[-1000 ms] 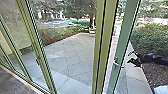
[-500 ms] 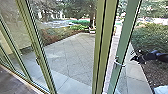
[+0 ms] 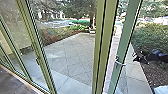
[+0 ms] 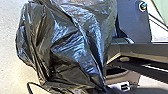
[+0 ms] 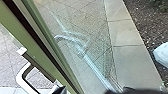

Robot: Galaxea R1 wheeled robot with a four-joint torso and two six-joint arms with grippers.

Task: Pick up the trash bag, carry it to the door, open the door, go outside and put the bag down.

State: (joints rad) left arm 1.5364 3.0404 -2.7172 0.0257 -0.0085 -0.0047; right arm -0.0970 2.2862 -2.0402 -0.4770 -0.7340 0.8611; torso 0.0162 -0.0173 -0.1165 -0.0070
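Note:
Toward the right of the head view, my right gripper (image 3: 136,57) stands open beyond the door's edge, right of the metal handle (image 3: 120,64). The green-framed glass door (image 3: 126,37) stands ajar, angled outward. In the right wrist view, dark parts of the right gripper (image 5: 96,90) show along the near edge, close to the door frame (image 5: 47,37) and a curved handle (image 5: 23,77). A black trash bag (image 4: 67,45) hangs large and creased before the left wrist camera, its plastic gathered together where my left gripper holds it.
Fixed glass panels with a thick green post (image 3: 103,45) stand ahead and to the left. Outside lies a paved yard (image 3: 67,55), with a bush (image 3: 152,37) and a soil bed (image 3: 157,72) at the right. A pale object (image 3: 161,89) lies beside the soil.
My right arm has moved a little to the right and outward. The door and its handle have swung slightly the same way, widening the gap beside the post.

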